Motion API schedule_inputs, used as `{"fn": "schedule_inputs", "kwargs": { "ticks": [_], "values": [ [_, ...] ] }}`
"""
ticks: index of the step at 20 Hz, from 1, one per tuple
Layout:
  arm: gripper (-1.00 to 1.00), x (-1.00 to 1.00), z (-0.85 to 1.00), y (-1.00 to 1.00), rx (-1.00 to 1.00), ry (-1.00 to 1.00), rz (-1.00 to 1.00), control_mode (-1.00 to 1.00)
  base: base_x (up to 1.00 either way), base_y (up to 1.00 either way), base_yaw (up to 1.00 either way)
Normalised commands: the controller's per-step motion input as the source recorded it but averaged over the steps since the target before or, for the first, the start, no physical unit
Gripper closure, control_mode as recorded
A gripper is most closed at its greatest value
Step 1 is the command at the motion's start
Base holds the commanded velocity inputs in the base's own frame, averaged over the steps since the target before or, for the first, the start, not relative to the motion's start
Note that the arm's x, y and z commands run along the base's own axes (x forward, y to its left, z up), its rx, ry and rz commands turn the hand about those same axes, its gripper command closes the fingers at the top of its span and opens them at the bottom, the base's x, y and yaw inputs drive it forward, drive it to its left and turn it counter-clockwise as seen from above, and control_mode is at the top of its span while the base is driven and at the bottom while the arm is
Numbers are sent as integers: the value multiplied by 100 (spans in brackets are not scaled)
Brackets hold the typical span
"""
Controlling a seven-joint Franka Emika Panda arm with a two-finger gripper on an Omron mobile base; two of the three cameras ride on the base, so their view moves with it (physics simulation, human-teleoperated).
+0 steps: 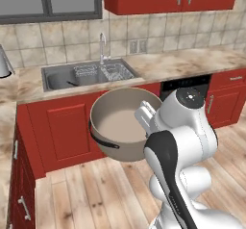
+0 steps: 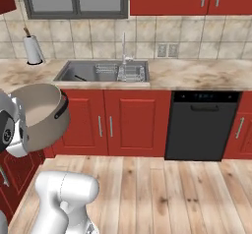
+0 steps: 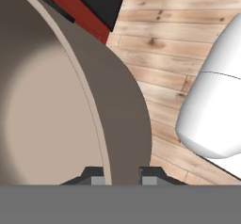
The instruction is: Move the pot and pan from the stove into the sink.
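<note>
The beige marble counter (image 1: pixel 192 62) with red cabinets below carries the rectangular stainless steel sink (image 1: pixel 60 81), with its curved chrome faucet (image 1: pixel 102 47) and what look like wire racks in the right part of the basin; a thin dark thing lies in the left part, too small to name. In front of the cabinets, over the wooden floor and apart from the counter, hangs the wide, deep round beige pot (image 1: pixel 120 122) with its light beige rim and dark side handle, tilted so that its mouth faces up and toward the cameras. It looks stiff, smooth and fairly heavy for its size, so a pinch on the thin wall is likely to let it swing or slip if the arm turns fast. The white arm's gripper (image 3: pixel 121 177) has its small dark fingers (image 3: pixel 96 177) clenched on the pot's rim, one inside the wall and one outside. Lowering it level into the basin seems safest.
</note>
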Motion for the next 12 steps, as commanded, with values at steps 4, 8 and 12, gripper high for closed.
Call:
{"fn": "schedule_inputs", "kwargs": {
  "ticks": [4, 8, 12],
  "values": [
    [100, 0, 0, 0, 0, 0, 0, 100, 79, 40, -2],
    [100, 0, 0, 0, 0, 0, 0, 100, 75, 37, 0],
    [100, 0, 0, 0, 0, 0, 0, 100, 64, 18, 2]
  ]
}}
